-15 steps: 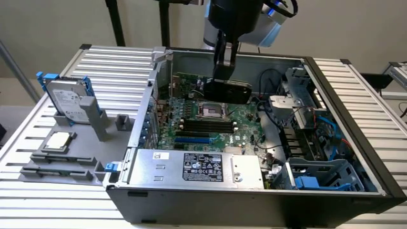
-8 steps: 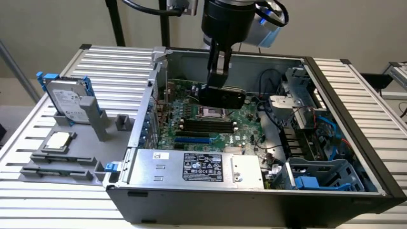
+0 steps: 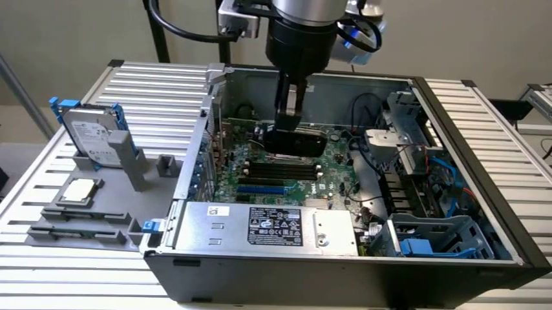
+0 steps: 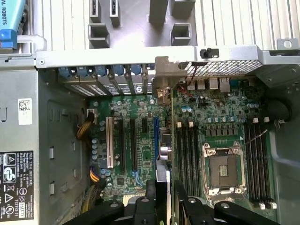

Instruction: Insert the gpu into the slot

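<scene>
Around the pincer (image 4: 165,201) the open case crowds in. Black memory slots (image 4: 185,145) and the square silver processor socket (image 4: 224,171) lie on one side of it, with a white slot (image 4: 109,143), yellow cables (image 4: 86,129) and the silver power box (image 3: 267,226) on the other. The pincer is clamped on the card (image 3: 295,143), a thin flat black board held on edge above the green circuit board (image 4: 136,108). The blue slot (image 4: 155,138), a long narrow plastic strip, lies below the pincer, just to the power-box side of the card's edge and parallel with it; card and slot are apart. The perforated metal rear wall (image 4: 225,68) bounds the card's far end, and above the pincer the case stands open.
</scene>
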{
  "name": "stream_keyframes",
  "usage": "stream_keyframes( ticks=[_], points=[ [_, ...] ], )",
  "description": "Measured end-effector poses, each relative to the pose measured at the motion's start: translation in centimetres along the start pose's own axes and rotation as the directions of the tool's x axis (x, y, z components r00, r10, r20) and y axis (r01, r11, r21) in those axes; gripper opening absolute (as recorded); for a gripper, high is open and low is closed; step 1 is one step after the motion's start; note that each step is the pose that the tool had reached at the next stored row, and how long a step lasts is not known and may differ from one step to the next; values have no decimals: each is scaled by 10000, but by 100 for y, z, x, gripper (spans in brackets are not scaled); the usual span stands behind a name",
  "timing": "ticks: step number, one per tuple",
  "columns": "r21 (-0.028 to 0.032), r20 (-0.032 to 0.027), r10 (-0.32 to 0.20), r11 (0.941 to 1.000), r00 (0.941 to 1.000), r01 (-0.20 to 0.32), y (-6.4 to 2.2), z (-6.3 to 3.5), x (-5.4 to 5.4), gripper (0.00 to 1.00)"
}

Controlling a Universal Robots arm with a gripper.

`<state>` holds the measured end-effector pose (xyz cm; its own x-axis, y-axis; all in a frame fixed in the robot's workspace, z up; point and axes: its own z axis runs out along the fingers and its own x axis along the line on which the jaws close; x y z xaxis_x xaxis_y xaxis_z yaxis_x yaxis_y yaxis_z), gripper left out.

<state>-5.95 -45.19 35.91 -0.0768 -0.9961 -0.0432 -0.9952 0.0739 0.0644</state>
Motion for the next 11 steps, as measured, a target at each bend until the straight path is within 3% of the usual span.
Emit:
stream_keyframes(
  ticks=[11],
  points=[
    [-7, 45, -91, 10000, 9999, 91, 58, 200, 96, 26]
  ],
)
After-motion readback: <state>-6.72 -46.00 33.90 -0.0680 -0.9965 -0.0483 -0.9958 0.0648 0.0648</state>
